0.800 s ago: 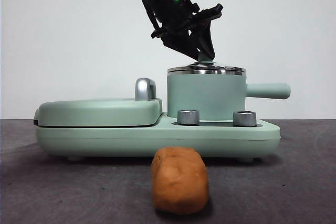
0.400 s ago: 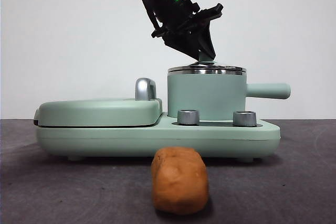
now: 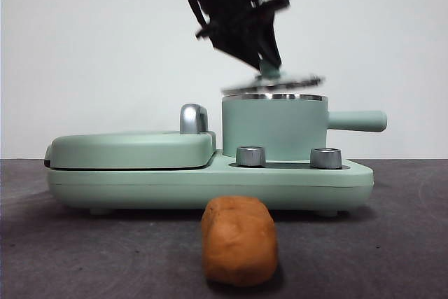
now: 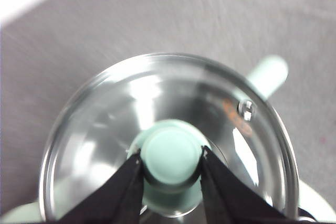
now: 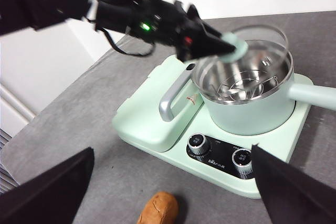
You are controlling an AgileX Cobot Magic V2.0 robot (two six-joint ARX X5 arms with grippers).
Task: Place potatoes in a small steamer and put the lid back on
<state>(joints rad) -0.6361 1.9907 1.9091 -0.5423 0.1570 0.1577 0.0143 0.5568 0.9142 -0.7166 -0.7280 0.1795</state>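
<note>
Potato (image 3: pixel 239 241) on the table before the appliance base (image 3: pixel 210 180) — left end effector (image 4: pixel 171 165) clamps the lid (image 3: pixel 274 83) knob, right end effector (image 5: pixel 173 192) spread wide.

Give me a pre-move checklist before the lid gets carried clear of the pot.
1. Left gripper clamped on the lid's knob: ok.
2. Glass lid clear of the steamer pot rim: ok, raised and tilted.
3. Steaming rack inside pot, nothing else visible in it: ok.
4. Potato reachable on the table, in front of the appliance: ok.
5. Right gripper open, above the potato: ok.
6. Set-down spot for the lid: cannot tell.
</note>
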